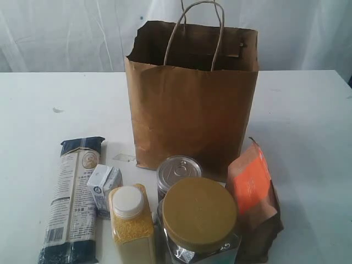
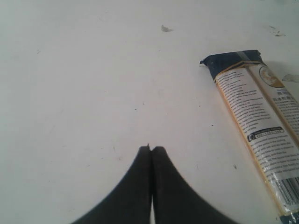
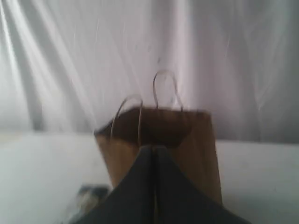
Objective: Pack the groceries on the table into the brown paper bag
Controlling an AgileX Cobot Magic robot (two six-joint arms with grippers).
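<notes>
Brown paper bag [image 1: 192,104] stands upright on the white table [image 1: 308,121], mouth open upward and cord handles raised. In front of it, left to right, are the long dark-blue pasta packet [image 1: 74,198], lying flat with its long axis running from the near edge towards the back, the small white carton [image 1: 104,188], yellow-grain jar with white cap [image 1: 132,228], silver-topped tin [image 1: 177,171], large gold-lidded jar [image 1: 199,214] and brown pouch with orange label [image 1: 256,203]. Print on the packet's pale label and on the carton is too small to read; left gripper [image 2: 150,148] and right gripper [image 3: 154,147] each have fingers pressed together, holding nothing.

Groceries [image 1: 165,214] stand before the bag [image 1: 192,104] on the table [image 1: 308,121].
</notes>
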